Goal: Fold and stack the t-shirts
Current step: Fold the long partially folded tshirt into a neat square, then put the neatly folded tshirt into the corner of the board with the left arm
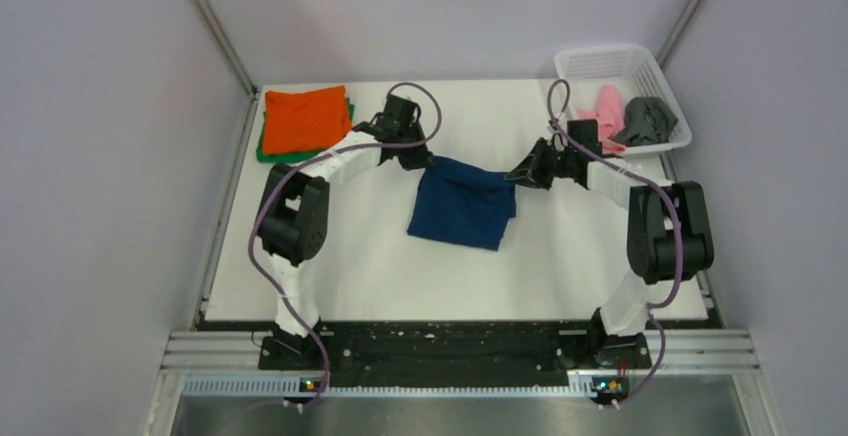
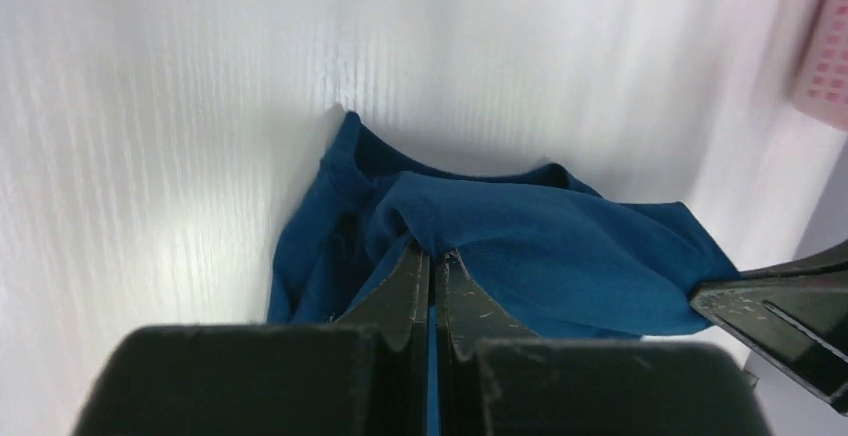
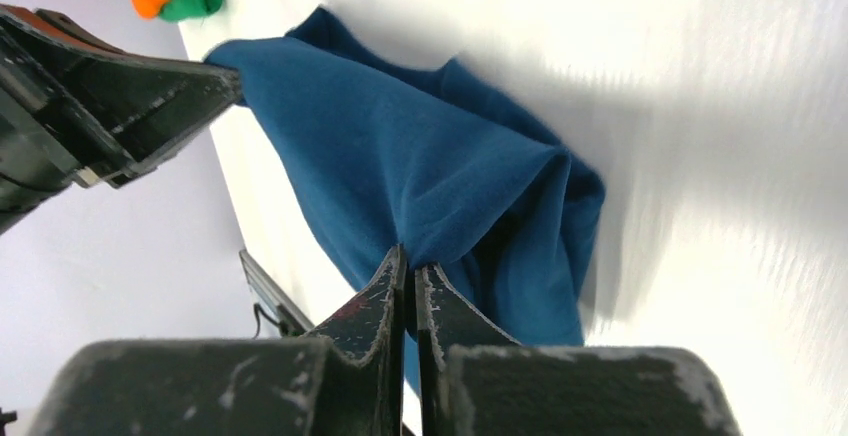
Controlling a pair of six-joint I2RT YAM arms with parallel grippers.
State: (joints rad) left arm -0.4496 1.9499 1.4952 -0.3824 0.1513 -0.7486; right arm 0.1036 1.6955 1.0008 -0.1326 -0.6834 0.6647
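Note:
A navy blue t-shirt [image 1: 463,206] hangs between my two grippers over the middle of the white table; its print is hidden. My left gripper [image 1: 428,159] is shut on its far left corner, as the left wrist view shows [image 2: 433,253]. My right gripper [image 1: 518,174] is shut on its far right corner, seen in the right wrist view [image 3: 410,268]. The shirt's lower part [image 2: 330,246] rests on the table. A folded orange t-shirt [image 1: 304,118] lies on a folded green t-shirt [image 1: 266,152] at the far left. A pink t-shirt [image 1: 606,108] and a dark grey t-shirt [image 1: 646,119] lie in the basket.
The white mesh basket [image 1: 610,61] stands at the table's [image 1: 400,276] far right corner. Grey walls enclose the table on the left, back and right. The arm bases sit on a black rail [image 1: 440,341] at the near edge.

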